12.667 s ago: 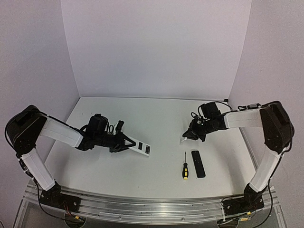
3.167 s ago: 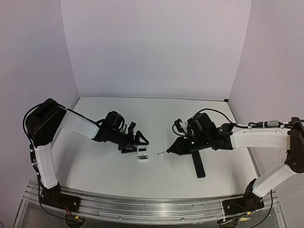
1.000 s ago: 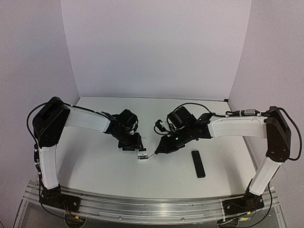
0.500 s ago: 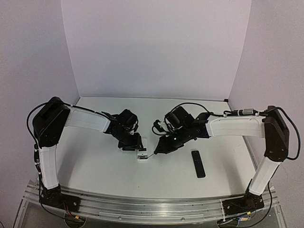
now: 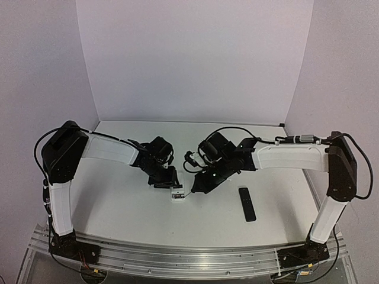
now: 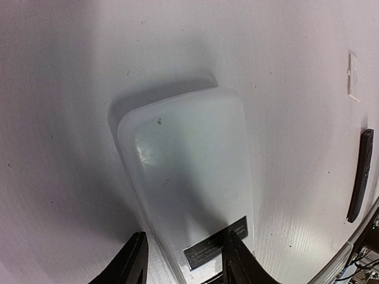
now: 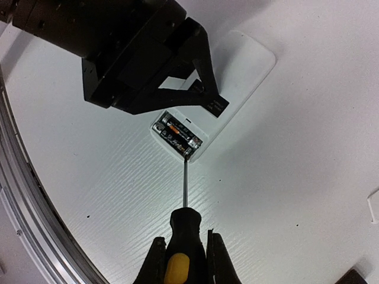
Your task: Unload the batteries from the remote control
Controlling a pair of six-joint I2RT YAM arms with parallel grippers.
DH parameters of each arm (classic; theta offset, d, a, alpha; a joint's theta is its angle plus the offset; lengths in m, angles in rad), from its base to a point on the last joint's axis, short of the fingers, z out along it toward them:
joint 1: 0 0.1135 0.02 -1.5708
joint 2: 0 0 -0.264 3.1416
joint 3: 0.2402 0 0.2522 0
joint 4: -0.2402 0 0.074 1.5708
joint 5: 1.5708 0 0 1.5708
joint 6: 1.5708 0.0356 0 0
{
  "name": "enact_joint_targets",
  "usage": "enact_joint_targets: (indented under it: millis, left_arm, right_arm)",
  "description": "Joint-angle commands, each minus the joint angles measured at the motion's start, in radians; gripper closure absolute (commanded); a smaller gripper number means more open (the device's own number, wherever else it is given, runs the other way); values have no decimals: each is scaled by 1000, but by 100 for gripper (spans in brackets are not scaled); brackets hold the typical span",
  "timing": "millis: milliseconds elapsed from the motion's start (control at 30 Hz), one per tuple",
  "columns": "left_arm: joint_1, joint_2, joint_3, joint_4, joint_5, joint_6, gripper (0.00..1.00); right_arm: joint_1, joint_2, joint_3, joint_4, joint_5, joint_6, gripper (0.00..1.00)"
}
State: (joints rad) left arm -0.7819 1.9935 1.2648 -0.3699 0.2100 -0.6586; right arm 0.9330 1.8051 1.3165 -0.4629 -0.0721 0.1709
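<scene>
The white remote control (image 5: 177, 189) lies back up on the table with its battery compartment open. Two dark batteries (image 7: 177, 135) sit side by side in the compartment. My left gripper (image 5: 166, 177) is over the remote's middle with its jaws apart. One fingertip (image 6: 235, 257) rests on the remote's label and the other (image 6: 133, 263) stands beside the remote's edge (image 6: 189, 177). My right gripper (image 7: 185, 238) is shut on the yellow-and-black screwdriver (image 7: 183, 236). The screwdriver's tip touches the near end of the batteries at the compartment's rim.
A slim black remote (image 5: 247, 204) lies to the right of the work spot and also shows in the left wrist view (image 6: 359, 177). A small white flat piece (image 6: 353, 77) lies farther back. A metal rail (image 5: 189, 260) runs along the near edge.
The right arm has shifted slightly left with the screwdriver, whose tip stays at the compartment. The left gripper has stayed on the remote. Earlier still, the screwdriver lay on the table.
</scene>
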Motion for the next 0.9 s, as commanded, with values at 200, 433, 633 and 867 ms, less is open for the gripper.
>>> enact_joint_targets:
  millis: [200,433,633,867]
  left_arm:
    - [-29,62,-26,-130,-15,-8,60]
    - [-34,88,-42,-139,-9,-24,66]
    - [-35,109,-57,-168,-17,-36,71]
    - [-35,132,-58,-197,-20,-58,74]
  right_arm:
    - [19,77,23,-114,19,-162,100]
    - [26,144,18,-117,146,-180,100]
    - [31,149,-33,-71,201,-107,100]
    - [43,47,-264,221,234,-79,100]
